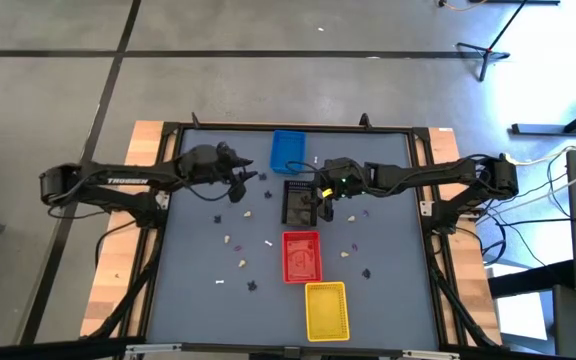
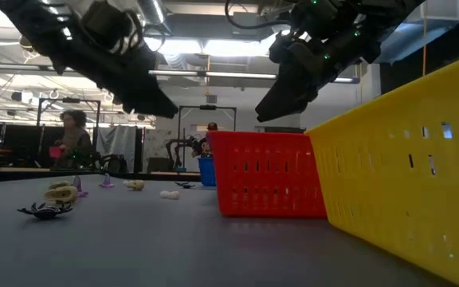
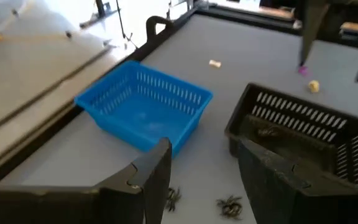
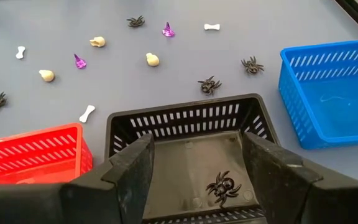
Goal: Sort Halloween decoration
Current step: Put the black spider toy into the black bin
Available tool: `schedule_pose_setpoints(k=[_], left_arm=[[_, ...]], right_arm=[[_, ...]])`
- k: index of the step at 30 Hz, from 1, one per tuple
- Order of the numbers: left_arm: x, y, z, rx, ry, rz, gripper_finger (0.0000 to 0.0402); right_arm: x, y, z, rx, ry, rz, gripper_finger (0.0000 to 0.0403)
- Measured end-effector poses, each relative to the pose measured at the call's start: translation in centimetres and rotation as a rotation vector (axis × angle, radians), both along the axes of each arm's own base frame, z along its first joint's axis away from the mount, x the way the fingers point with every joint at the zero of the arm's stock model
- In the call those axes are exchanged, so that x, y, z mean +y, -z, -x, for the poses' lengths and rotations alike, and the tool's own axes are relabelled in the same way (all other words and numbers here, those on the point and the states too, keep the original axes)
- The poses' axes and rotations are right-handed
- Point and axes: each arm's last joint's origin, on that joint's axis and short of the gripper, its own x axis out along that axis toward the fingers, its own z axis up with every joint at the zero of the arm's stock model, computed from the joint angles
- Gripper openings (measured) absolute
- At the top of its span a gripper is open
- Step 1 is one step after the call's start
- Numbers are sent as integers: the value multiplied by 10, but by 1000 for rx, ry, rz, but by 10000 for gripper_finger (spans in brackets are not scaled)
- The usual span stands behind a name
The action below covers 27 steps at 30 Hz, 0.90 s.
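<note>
In black tray (image 4: 185,124), spider (image 4: 223,186) lies below spread right end effector (image 4: 197,180); apparently untouched.

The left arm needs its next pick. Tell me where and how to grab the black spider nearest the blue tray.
Take the black spider by its raised middle body, not the thin splayed legs. It lies flat on the table, clear of the blue tray, so bring the open left claw straight down from above.
</note>
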Motion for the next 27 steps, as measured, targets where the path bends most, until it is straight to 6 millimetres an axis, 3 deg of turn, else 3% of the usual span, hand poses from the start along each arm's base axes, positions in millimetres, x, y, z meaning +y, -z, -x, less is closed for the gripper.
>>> schedule_pose_setpoints(k=[11, 18, 27], left_arm=[[30, 30, -2, 128, -23, -21, 176], [35, 50, -15, 136, 88, -32, 176], [40, 78, -24, 159, 95, -15, 176]], right_arm=[[0, 0, 0, 0, 0, 0, 241], [0, 0, 0, 0, 0, 0, 241], [0, 0, 0, 1, 0, 0, 241]])
